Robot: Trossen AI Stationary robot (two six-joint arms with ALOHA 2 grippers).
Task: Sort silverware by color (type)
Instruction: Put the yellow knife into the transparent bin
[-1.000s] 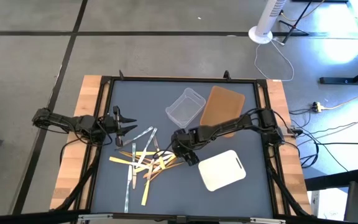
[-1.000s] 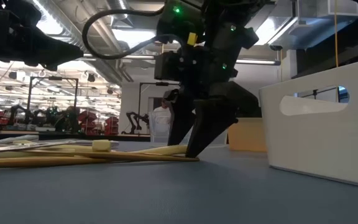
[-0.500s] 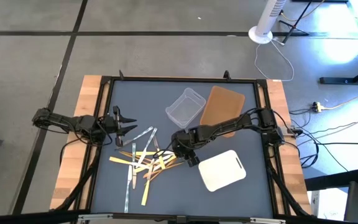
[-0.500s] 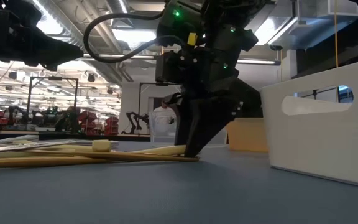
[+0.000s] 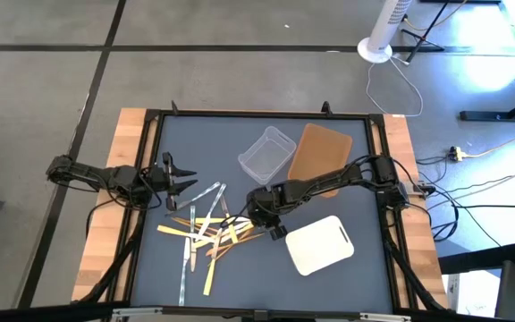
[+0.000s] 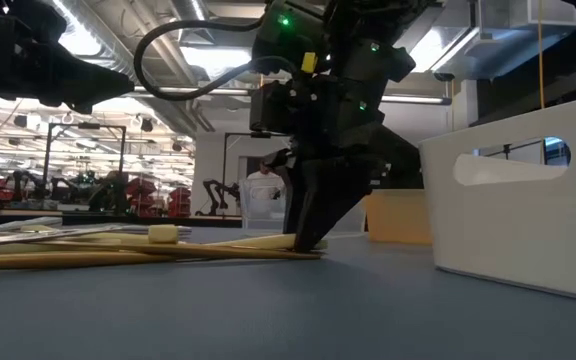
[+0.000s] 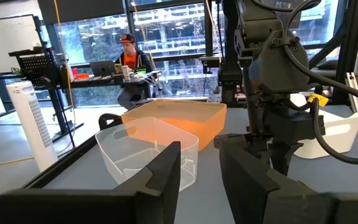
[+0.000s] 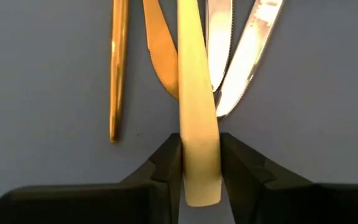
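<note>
Left gripper (image 5: 184, 176): I see it parked at the mat's left edge, fingers apart, empty.
Silverware pile (image 5: 206, 234): mid-mat, on the blue-grey mat (image 5: 347, 286).
Right gripper (image 8: 199, 163): clamped on a pale yellow knife (image 8: 197, 106) at the pile's right end.
Room: person seated (image 7: 129, 59) beyond the table.

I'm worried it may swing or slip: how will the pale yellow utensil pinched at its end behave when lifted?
The right gripper pinches the pale yellow utensil at its very end, so it will likely droop or pivot. It looks smooth and thin, probably light, possibly slippery. Lying among the silver knives, it may drag them.
</note>
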